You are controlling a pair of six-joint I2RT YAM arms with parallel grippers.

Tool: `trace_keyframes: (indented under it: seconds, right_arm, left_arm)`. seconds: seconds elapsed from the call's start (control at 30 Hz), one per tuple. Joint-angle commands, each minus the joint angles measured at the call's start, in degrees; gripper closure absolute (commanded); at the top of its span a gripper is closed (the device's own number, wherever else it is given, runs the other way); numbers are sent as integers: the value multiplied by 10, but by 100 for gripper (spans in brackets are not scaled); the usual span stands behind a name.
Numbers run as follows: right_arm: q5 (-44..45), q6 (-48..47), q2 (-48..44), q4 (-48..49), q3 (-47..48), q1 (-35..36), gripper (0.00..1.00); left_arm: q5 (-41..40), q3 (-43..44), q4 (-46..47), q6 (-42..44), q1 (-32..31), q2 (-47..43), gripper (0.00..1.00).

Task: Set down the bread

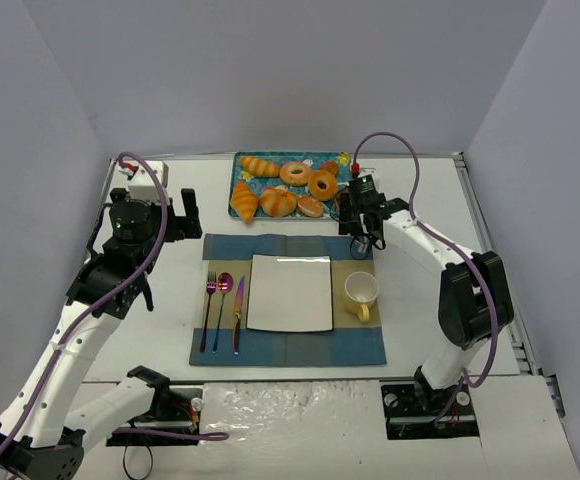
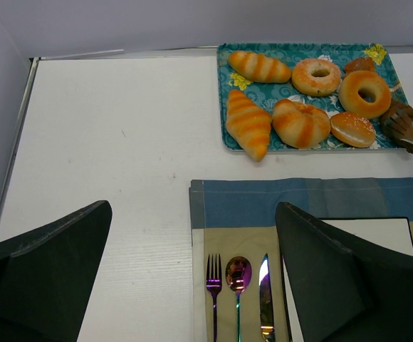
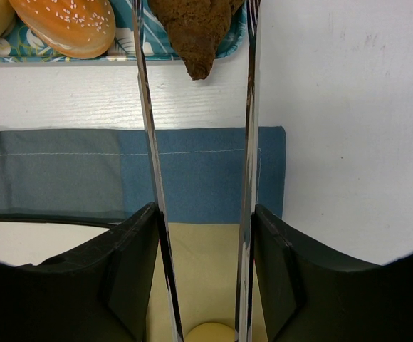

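black and idle, the left gripper (image 2: 194, 208) hangs over the table's left side, its jaws spread wide with nothing between them. just to its right, a fork (image 2: 213, 285), a spoon (image 2: 238, 274) and a knife (image 2: 265, 285) lie side by side on the blue-and-tan placemat (image 1: 220, 250), next to a bare white plate (image 1: 290, 292).

beyond the mat, the patterned tray (image 2: 285, 53) holds golden croissants, ring donuts and a seeded bun. the bread (image 3: 196, 28) is at the tray's near right corner, its dark tapered tip poking out over the rim. a pair of metal tongs (image 3: 149, 142) has one blade on each side of it. the right gripper (image 3: 203, 214) is clamped on the tong arms, pressing them inward. whether the bread has left the tray floor cannot be told.

the step in hand looks like the pick-up, with the placing not yet begun. the next move likely calls for an even squeeze, a straight lift off the rim, then a carry toward the plate, staying clear of the yellow cup (image 1: 361, 292) at its right.
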Motion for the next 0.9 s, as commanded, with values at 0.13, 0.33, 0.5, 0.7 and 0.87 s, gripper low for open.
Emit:
trace_keyframes:
  seconds: [0.13, 0.33, 0.5, 0.7, 0.87]
  right_arm:
    - [16, -2, -2, 12, 23, 8, 55]
    - [17, -4, -9, 12, 19, 9, 65]
    - [18, -3, -15, 12, 14, 8, 78]
    - [20, -2, -31, 7, 13, 8, 90]
    - [24, -2, -51, -4, 16, 9, 97]
  left_arm:
    - [-9, 11, 36, 8, -3, -1, 3]
    - [-9, 11, 36, 8, -3, 0, 3]
    - [-9, 11, 36, 8, -3, 1, 3]
    - [-9, 11, 35, 8, -3, 3, 3]
    - [-10, 11, 36, 8, -4, 2, 3]
